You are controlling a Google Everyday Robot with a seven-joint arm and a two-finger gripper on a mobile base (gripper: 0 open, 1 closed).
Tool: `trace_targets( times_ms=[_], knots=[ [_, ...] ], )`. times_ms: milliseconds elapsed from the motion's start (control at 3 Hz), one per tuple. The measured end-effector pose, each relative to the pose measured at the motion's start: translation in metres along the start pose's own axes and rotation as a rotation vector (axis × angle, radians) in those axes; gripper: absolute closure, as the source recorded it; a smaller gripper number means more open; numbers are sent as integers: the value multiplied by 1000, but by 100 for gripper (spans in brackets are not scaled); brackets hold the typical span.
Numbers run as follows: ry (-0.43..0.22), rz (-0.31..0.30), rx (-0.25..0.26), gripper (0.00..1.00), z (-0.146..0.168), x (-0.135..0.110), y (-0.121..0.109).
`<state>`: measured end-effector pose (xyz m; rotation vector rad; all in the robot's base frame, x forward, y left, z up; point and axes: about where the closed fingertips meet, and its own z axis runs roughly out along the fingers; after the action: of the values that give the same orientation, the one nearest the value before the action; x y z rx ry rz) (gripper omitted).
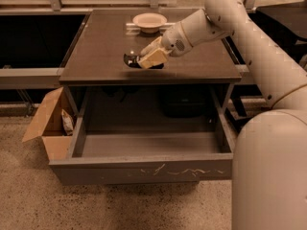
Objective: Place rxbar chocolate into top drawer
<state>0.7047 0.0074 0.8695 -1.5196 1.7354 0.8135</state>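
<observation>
The drawer [144, 170] stands pulled out below the tabletop [96, 56]. Its inside is open from above, forward of the tabletop's front edge, and a cardboard box [45, 123] sits just beside its left wall. The hand [152, 58] is low over the tabletop near that front edge, holding the dark chocolate bar [130, 59] above the table, with a bowl [149, 21] behind. The hand is clamped on the bar.

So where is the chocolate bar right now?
The chocolate bar is held in the gripper over the table, in front of the white bowl, above the open drawer.
</observation>
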Motion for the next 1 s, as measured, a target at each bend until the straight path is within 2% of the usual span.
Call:
trace_targets(
  times_ms=[333, 667, 1000],
  knots=[
    [32, -25, -22, 100, 11, -1, 31],
    [65, -30, -41, 100, 28, 10, 61],
    [97, -8, -79, 100, 54, 33, 87]
  ],
)
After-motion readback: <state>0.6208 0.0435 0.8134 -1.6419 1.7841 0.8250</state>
